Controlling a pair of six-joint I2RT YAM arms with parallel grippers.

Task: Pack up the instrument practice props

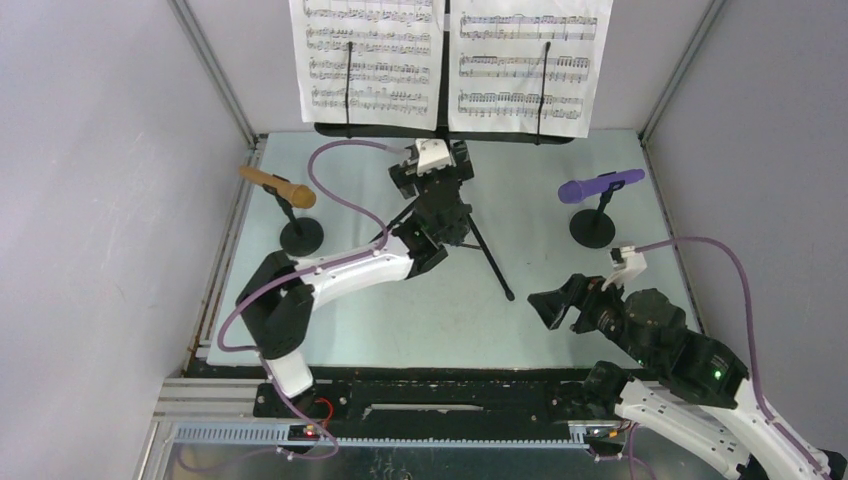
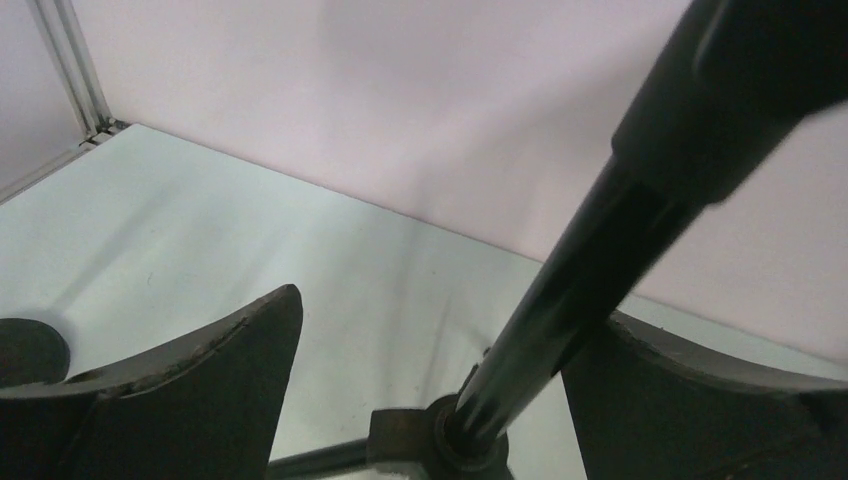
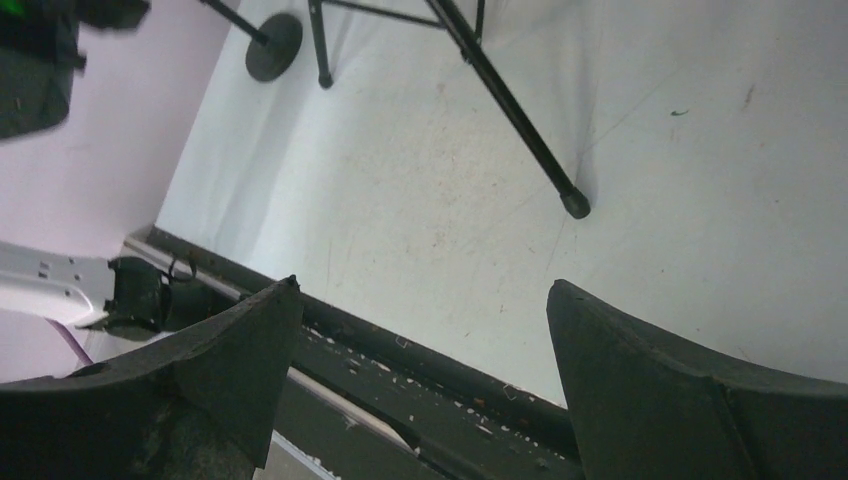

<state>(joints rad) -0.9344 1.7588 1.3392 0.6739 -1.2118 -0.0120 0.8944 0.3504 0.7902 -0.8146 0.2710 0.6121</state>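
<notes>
The black music rack stands at the back, its pole (image 2: pixel 590 270) rising from the tripod hub, one leg (image 1: pixel 492 262) reaching forward. Two white sheet-music pages (image 1: pixel 368 65) lean on its shelf (image 1: pixel 450 130). My left gripper (image 1: pixel 430 178) is open around the pole, which runs close by the right finger (image 2: pixel 700 400) and stays apart from the left one. A tan microphone (image 1: pixel 278 186) rests on a round-based holder (image 1: pixel 301 238) at the left, a purple microphone (image 1: pixel 598 185) on another holder (image 1: pixel 591 228) at the right. My right gripper (image 1: pixel 558 305) hangs open and empty near the front.
Grey walls close in the table on the left, right and back. A black rail (image 3: pixel 400 370) runs along the table's front edge under my right gripper (image 3: pixel 425 320). The tripod leg (image 3: pixel 520 115) and the left holder's base (image 3: pixel 273 46) show beyond it.
</notes>
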